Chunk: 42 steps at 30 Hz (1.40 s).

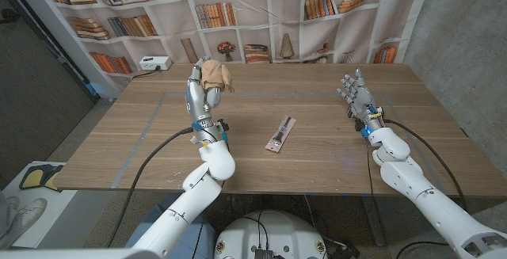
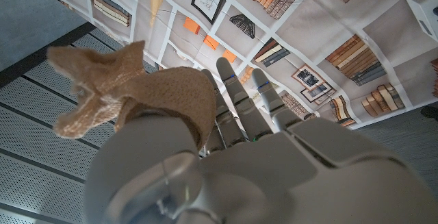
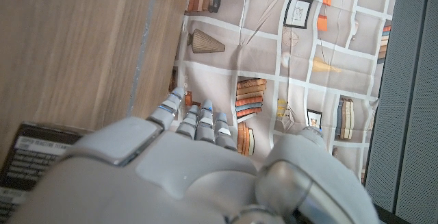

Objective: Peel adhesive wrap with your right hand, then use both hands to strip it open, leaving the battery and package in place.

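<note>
Left hand holds tan wrap — right hand spread, empty.

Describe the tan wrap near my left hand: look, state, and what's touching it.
The adhesive wrap is tan, crepe-like fabric, crumpled into a loose, wrinkled bunch with ragged ends sticking out. It clings to the raised left hand, draped over one of its fingers, above the table's far left part. Nothing else touches it; the package lies apart at mid-table.
</note>
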Motion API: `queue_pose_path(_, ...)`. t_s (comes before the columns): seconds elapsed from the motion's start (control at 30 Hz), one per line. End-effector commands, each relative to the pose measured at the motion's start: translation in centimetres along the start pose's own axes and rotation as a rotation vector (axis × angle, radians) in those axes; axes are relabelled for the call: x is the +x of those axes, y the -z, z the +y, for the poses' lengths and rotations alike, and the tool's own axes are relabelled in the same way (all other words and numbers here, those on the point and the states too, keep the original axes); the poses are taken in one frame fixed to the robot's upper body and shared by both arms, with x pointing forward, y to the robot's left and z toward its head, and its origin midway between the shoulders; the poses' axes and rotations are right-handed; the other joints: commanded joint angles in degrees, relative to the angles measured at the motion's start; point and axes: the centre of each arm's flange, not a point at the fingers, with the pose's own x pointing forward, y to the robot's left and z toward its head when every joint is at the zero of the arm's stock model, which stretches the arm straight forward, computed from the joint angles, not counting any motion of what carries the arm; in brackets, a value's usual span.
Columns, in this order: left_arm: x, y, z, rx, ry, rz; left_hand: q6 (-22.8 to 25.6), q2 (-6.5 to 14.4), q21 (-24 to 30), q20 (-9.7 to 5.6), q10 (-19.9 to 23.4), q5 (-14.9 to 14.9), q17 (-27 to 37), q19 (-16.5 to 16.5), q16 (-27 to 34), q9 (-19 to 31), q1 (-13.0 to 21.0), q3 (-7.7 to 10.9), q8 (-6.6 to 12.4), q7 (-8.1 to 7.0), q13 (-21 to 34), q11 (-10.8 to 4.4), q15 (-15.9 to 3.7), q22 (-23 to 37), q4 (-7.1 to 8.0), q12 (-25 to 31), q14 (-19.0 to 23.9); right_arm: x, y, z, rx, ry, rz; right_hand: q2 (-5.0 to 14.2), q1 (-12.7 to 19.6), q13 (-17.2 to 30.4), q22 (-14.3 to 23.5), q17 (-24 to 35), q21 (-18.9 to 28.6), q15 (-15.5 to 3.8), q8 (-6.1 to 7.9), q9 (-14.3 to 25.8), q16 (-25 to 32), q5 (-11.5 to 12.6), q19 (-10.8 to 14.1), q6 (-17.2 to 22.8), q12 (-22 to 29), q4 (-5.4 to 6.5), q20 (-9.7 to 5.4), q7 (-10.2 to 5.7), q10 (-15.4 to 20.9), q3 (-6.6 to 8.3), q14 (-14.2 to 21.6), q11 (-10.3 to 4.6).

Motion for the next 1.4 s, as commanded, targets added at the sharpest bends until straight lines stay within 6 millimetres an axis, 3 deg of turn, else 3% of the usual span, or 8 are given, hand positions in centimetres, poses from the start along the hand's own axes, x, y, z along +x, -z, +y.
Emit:
queue_pose_path(0.03, 0.6, 0.1, -0.2, 0.006, -0.005, -0.005, 0.3, 0.0, 0.5, 0.04, 0.5, -0.5, 0.4, -0.4, 0.3, 0.4, 0.6, 0.63, 0.42, -0.04, 0.4, -0.03, -0.49, 0.2, -0.07, 0.6, 1.2, -0.1, -0.5, 0.4, -0.036, -0.012, -0.005, 0.03, 0.8, 0.4, 0.2, 0.1, 0.3, 0.25, 0.01, 0.2, 0.4, -0.3, 0.5, -0.5, 0.7, -0.33, 0.26, 0.1, 1.1, -0.06, 0.2, 0.13)
queue_pose_path(0.2, 0.6, 0.2, -0.4, 0.005, 0.0, -0.001, 0.2, 0.0, 0.7, 0.13, 0.9, -1.1, 0.7, -0.5, 0.3, 0.7, 0.8, 0.88, 0.71, -0.11, 0.8, -0.04, -0.44, 0.2, -0.07, 1.1, 1.3, 0.2, -0.7, 0.4, -0.041, -0.009, -0.015, -0.04, 1.2, 0.6, 0.3, 0.1, 0.2, -0.18, -0.18, 0.2, 0.3, -0.3, 0.5, -1.2, 1.3, -0.6, 0.28, 0.21, 3.1, 0.09, 0.2, -0.43)
queue_pose_path(0.67, 1.2, 0.6, -1.1, 0.024, 0.022, 0.008, 0.2, -0.2, 1.1, 0.21, 0.6, -2.2, 1.3, -0.7, 0.3, 1.4, 1.0, 1.2, 1.34, 0.05, 1.5, 0.06, -0.32, 0.2, 0.14, 1.6, 1.5, 0.2, -2.9, 2.1, -0.184, -0.077, -0.047, -0.04, 1.9, 0.7, 0.3, 0.1, -0.2, -0.02, 0.02, 0.2, -0.1, -0.3, -0.4, -1.1, 0.6, -1.07, 0.86, 0.05, 2.0, 0.39, -0.8, -0.71)
queue_pose_path(0.9, 1.6, 0.9, -1.4, 0.035, 0.034, 0.015, -0.3, -1.2, 1.3, 0.09, 0.0, -3.1, 1.5, -0.7, 0.1, 1.7, 0.4, 0.59, 1.63, -0.02, 1.9, 0.11, -0.01, 0.1, 0.45, 1.9, 1.5, -0.1, -3.4, 3.2, -0.203, -0.105, -0.082, 0.01, 2.3, 0.8, 0.3, 0.1, -0.3, -0.06, 0.27, 0.2, -0.2, -0.4, -0.7, -0.5, 0.6, -1.33, 1.05, -0.3, 2.3, 0.59, -1.1, -1.09)
queue_pose_path(1.03, 1.8, 1.1, -1.6, 0.04, 0.041, 0.02, -0.7, -2.3, 1.5, -0.17, -0.1, -4.1, 1.5, -0.6, -0.2, 1.8, -1.3, -0.82, 1.86, -0.16, 1.8, 0.09, 0.13, 0.0, 1.41, 1.9, 1.6, -0.2, -3.8, 3.8, -0.225, -0.125, -0.097, 0.06, 2.5, 0.8, 0.3, 0.1, -0.3, -0.11, 0.31, 0.2, -0.2, -0.4, -0.7, -0.4, 0.7, -1.43, 1.11, -0.43, 2.4, 0.68, -1.1, -1.26)
queue_pose_path(1.23, 2.0, 1.6, -2.0, 0.043, 0.046, 0.031, -2.1, -2.5, 1.6, -0.21, -0.6, -4.5, 1.5, -0.6, -0.7, 1.8, -2.5, -1.61, 1.55, -0.29, 1.5, 0.06, -0.14, -0.2, 1.84, 1.7, 1.5, -0.3, -4.2, 4.4, -0.283, -0.121, -0.122, 0.35, 3.7, 1.0, 0.3, 0.1, 0.1, -0.47, 0.97, 0.2, 0.3, -0.4, 0.0, 1.4, 1.3, -2.12, 1.37, -1.32, 4.8, 1.29, -0.1, -2.5)
queue_pose_path(1.4, 2.2, 1.9, -2.3, 0.046, 0.053, 0.034, -2.4, -2.3, 1.7, -0.2, -0.7, -4.7, 1.4, -0.6, -1.0, 1.7, -3.2, -1.93, 1.53, -0.22, 1.2, 0.06, -0.24, -0.3, 1.95, 1.6, 1.4, -0.4, -4.2, 4.8, -0.293, -0.131, -0.127, 0.44, 4.1, 1.0, 0.3, 0.0, 0.1, -0.66, 1.04, 0.2, 0.4, -0.4, 0.3, 1.7, 1.3, -2.32, 1.3, -1.5, 5.0, 1.48, 0.2, -2.56)
